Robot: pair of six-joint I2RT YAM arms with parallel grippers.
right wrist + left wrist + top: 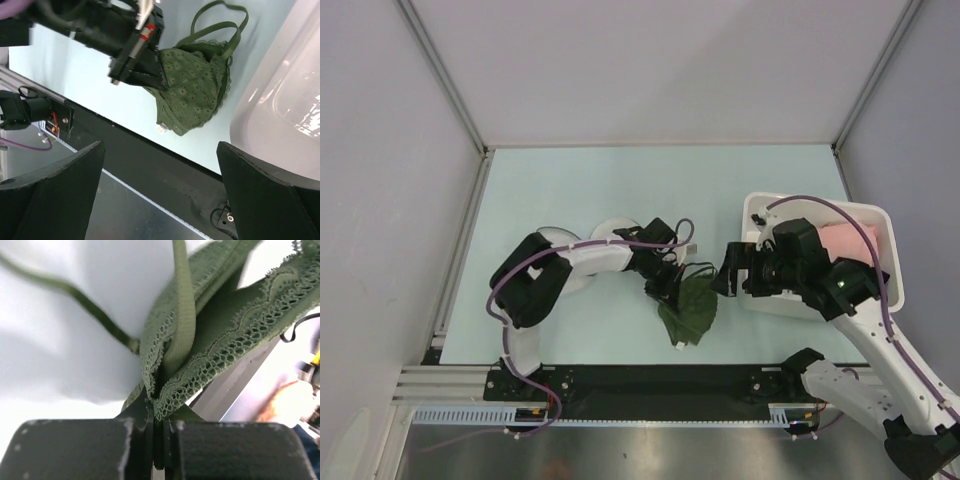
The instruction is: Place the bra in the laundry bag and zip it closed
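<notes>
The left gripper (159, 440) is clamped on the bra (195, 90): its 2 dark fingers (75, 450) are pressed together with a fold of green lace and a plain band pinched in the seam between them, and the scalloped lace edge (240, 340) fans out just past the fingertips. 1 thin strap (95, 315) trails away from the pinch to the left of those fingers, over pale blurred ground. From the right wrist camera the grip sits at the upper edge of 1 cup, and the rest of the garment spreads away from the left gripper's tips across the pale table (570, 180), with a small white label (162, 129) at its lowest corner (whether the far cup rests flat or is slightly raised, I cannot tell). The right gripper (159, 147) stands wide, its 2 fingers far apart with nothing between the pads, and it hovers apart from the bra, which lies ahead of it and roughly centred between its fingers. Just beside its right finger rises the curved wall of a white bin (280, 100), and in the overhead view a pink garment (850, 240) lies inside that bin behind the right wrist. Below the open fingers runs the black strip (650, 380) at the table's near edge.
</notes>
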